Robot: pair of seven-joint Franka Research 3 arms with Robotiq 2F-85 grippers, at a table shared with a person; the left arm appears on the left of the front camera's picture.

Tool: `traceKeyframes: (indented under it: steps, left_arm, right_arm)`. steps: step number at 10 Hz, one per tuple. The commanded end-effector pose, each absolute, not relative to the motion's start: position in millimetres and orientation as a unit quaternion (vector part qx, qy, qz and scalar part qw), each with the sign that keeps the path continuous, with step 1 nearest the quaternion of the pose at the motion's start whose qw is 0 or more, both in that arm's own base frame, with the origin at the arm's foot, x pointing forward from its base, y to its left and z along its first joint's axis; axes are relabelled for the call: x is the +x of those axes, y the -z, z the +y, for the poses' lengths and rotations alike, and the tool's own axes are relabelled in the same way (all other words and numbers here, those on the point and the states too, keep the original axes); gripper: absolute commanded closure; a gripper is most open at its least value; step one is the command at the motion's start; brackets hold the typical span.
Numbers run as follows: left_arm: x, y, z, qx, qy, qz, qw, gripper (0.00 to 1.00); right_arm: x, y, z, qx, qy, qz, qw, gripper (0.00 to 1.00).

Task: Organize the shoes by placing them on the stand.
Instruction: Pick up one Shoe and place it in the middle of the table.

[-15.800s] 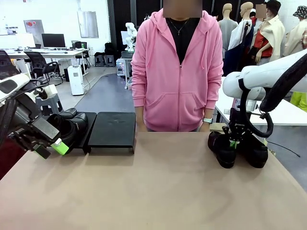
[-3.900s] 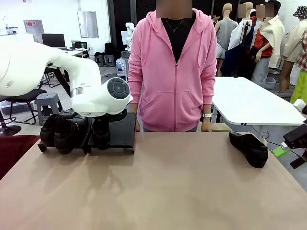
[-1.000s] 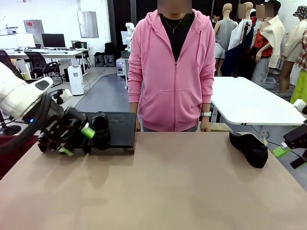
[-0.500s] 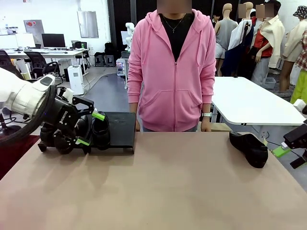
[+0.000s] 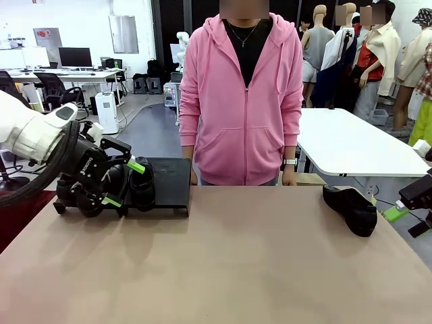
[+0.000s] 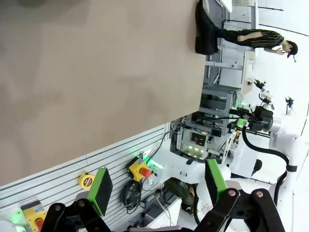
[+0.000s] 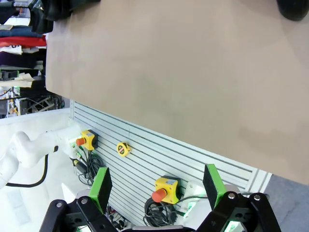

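Now mid-task: left claw (image 5: 123,182), agape and empty, hovers at left beside the stand (image 5: 169,185); next, fetch the shoe (image 5: 349,209) at right; right claw (image 7: 157,186) agape, empty.

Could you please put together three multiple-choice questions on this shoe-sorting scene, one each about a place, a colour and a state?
1. Where does the lone shoe off the stand lie?
A. At the table's right end
B. In the person's hand
C. On the near edge at the middle

2. What colour is the person's hoodie?
A. Grey
B. Pink
C. Blue

3. How stands the left gripper?
A. Shut on a shoe
B. Shut on nothing
C. Open, holding nothing

Answers:
1. A: the front view shows it on the table at the right end, far from the stand.
2. B: the zip hoodie is plainly pink.
3. C: its green pads stand wide apart by the stand, with nothing between them.
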State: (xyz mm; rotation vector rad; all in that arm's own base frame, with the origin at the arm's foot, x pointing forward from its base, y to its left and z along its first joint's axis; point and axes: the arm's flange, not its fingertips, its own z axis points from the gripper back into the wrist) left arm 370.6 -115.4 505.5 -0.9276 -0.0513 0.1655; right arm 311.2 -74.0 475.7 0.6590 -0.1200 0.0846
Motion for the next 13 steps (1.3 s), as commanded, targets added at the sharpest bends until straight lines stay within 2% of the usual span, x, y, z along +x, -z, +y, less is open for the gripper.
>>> traceKeyframes:
  steps: [1, 2, 3, 4, 5, 6, 7, 8, 11, 12, 13]
  left_arm:
    - [370, -507, -114, -0.447, -0.077, -0.023, 0.891, 0.0]
    - [370, -507, -114, -0.447, -0.077, -0.023, 0.891, 0.0]
    - [370, -507, -114, -0.447, -0.077, -0.023, 0.891, 0.0]
    - [370, -507, -114, -0.447, -0.077, -0.023, 0.891, 0.0]
    - [370, -507, -114, -0.447, -0.077, -0.023, 0.891, 0.0]
    - [370, -507, -114, -0.447, -0.077, -0.023, 0.891, 0.0]
    - [370, -507, -114, -0.447, -0.077, -0.023, 0.891, 0.0]
    - [370, -507, -114, -0.447, -0.077, -0.023, 0.891, 0.0]
    - [370, -507, -114, -0.447, -0.077, -0.023, 0.891, 0.0]
    - [370, -507, -114, -0.447, -0.077, -0.023, 0.891, 0.0]
    - [370, -507, -114, -0.447, -0.077, -0.023, 0.891, 0.0]
  right_arm:
    - [312, -481, -74, 0.326, -0.037, -0.057, 0.943, 0.0]
    - [311, -476, -74, 0.323, -0.041, -0.059, 0.944, 0.0]
    - [357, -479, -57, 0.23, -0.004, -0.051, 0.972, 0.0]
    - [433, -465, -34, 0.106, 0.006, -0.011, 0.994, 0.0]
    - [493, -454, -26, 0.031, 0.011, -0.04, 0.999, 0.0]
    - [529, -445, -18, -0.002, -0.027, -0.077, 0.997, 0.0]
    - [552, -435, -19, -0.031, -0.011, -0.126, 0.991, 0.0]
    - [472, -449, -1, 0.088, -0.038, -0.092, 0.991, 0.0]
    - [472, -449, -1, 0.088, -0.038, -0.092, 0.991, 0.0]
    - [499, -436, 3, 0.063, -0.033, -0.094, 0.993, 0.0]
    - [534, -436, -15, 0.074, -0.02, -0.112, 0.991, 0.0]
